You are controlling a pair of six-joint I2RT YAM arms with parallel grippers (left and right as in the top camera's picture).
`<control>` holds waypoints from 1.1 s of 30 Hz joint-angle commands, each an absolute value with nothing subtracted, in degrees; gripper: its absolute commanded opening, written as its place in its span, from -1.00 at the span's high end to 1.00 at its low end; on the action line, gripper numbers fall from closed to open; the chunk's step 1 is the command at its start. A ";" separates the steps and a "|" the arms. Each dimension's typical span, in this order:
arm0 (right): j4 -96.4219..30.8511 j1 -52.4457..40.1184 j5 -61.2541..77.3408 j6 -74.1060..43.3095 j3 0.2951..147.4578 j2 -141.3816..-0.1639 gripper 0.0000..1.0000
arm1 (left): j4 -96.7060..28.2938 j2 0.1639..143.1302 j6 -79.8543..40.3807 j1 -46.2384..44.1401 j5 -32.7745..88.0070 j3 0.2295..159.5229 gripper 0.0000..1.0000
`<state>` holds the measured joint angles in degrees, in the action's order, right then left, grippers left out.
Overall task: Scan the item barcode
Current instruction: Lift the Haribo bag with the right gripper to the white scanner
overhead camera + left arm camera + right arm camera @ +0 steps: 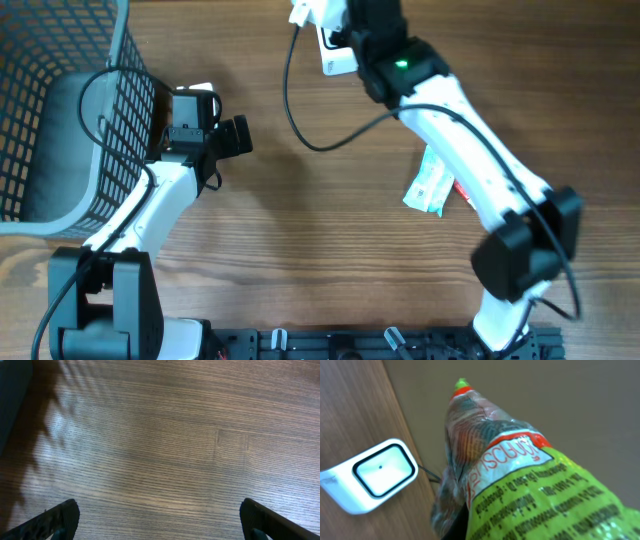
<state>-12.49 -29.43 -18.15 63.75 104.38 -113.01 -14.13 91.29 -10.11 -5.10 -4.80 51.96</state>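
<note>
Hidden / unclear:
- In the overhead view the right gripper (358, 28) sits under its own wrist housing, so its fingertips do not show.
- In the right wrist view the packet (520, 475) fills most of the frame and covers the fingers. A dark sliver shows under it at the bottom edge; I cannot tell what it is.
- The packet is cut off at the right and bottom edges, and from overhead the arm hides it.
- The print on the packet is blurred. I cannot tell whether a barcode faces the scanner (375, 477).

Right gripper:
- It is clamped tight on the packet, which sticks out ahead of it.
- The packet has a green body with a red band, and a crumpled clear top ending in a red and green tip.
- The scanner is white with a dark-framed window. It lies on the table (350, 405) ahead of the gripper, to the left of the packet and below its tip, at the table edge.
- The packet is raised off the wood; how near it comes to the scanner is unclear.
- A black cable (290, 110) trails from the scanner over the table edge, behind the packet.

Left gripper (160, 515):
- The jaws are spread to their widest with nothing between them.
- Both fingers (55, 520) are cut off at the lower corners of the wrist view, and bare wood lies below them.
- A grey wire basket (60, 120) stands just beside the gripper.
- Loose packets (430, 185) lie well behind the right gripper, against its forearm.
</note>
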 commanded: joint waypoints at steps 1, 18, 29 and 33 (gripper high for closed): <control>-2.63 -29.45 -23.42 69.45 105.67 -119.46 0.91 | -13.98 91.31 -8.99 -4.71 -4.56 51.77 -1.00; 12.93 -29.63 -24.43 53.98 105.65 -132.77 0.92 | -13.98 91.31 -8.99 -4.71 -4.56 51.77 -1.00; 8.25 -29.28 -26.70 49.93 105.62 -132.90 0.91 | -13.98 91.31 -8.99 -4.71 -4.56 51.77 -1.00; 6.24 -29.30 -25.65 47.83 105.56 -132.92 0.92 | -13.98 91.31 -8.99 -4.71 -4.56 51.75 -1.00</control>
